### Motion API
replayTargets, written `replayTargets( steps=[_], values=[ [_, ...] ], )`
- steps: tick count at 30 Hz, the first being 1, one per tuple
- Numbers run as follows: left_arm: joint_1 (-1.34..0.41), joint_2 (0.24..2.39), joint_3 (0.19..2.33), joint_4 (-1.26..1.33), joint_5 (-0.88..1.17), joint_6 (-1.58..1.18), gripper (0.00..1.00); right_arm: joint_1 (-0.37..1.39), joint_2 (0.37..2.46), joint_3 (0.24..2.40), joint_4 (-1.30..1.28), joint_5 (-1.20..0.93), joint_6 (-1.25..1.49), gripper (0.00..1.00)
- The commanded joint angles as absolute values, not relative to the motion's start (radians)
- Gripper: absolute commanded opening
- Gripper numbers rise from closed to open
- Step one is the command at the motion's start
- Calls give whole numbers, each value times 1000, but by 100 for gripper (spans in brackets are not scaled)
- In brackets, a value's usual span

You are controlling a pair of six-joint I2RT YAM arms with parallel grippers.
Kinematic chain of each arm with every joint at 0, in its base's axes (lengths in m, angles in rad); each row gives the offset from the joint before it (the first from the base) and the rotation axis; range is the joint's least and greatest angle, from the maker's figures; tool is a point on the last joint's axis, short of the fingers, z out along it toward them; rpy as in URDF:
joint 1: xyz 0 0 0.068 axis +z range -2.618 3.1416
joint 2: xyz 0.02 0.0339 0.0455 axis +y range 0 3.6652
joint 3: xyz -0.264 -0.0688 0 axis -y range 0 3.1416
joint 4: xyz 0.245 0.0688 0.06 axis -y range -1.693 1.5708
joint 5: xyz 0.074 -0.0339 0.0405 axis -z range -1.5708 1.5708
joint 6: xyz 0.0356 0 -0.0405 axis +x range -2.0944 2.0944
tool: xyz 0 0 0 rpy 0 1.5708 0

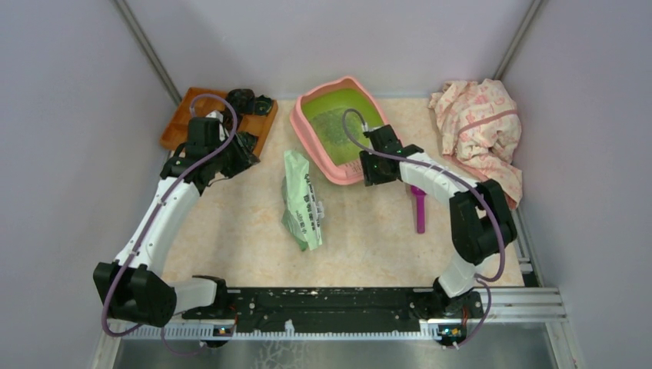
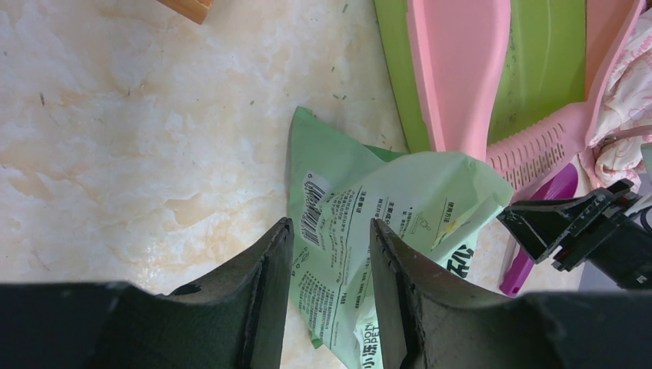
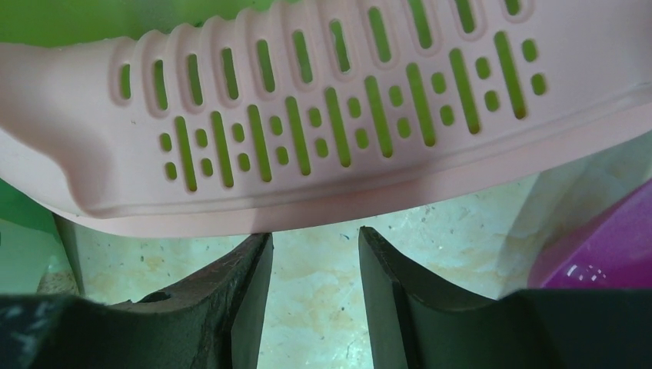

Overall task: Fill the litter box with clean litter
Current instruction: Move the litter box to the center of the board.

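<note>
— On the left, what pose?
— Left arm reaching from the near edge toward the far left, wrist beside the wooden tray. Left gripper released: fingers parted, nothing between them, pointing across the table toward the green bag.

— And in the middle?
— Bag flat on the table, well apart from that gripper. Just right of it, the litter box, at the far side. Inside, on the green bottom, a dark speckled patch of litter.

— Right side?
— Right arm folded sharply at the elbow, forearm stretched left to the near end of the litter box. Right gripper also released, holding nothing, bare table in the gap. Fingertips just under the edge of the pink grate; touching or not, cannot tell.

— Further right?
— A purple scoop on the table beside that forearm, then a crumpled pink cloth at the far right.
</note>
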State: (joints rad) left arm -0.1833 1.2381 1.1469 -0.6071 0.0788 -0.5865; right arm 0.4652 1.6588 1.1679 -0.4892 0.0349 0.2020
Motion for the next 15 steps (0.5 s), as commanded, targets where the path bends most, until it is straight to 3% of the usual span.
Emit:
replayTargets(
  steps=[1,6,11,14,15],
  values=[
    [-179,1240,1159,-584,75,-585,47,489,1708,1251,-416,17,202,46],
    [-179,1240,1161,-590,71,-584,47,502,1733,1281,-419,11,203,46],
    [-179,1234,1173,-599,65,-577,48,503,1604,1228,-447,3,209,47],
    [-179,1230,1176,-600,70,-574,50,503,1490,1188,-477,3,204,53],
    [-179,1226,1176,-598,71,-572,51,503,1450,1170,-485,3,204,61]
  ],
)
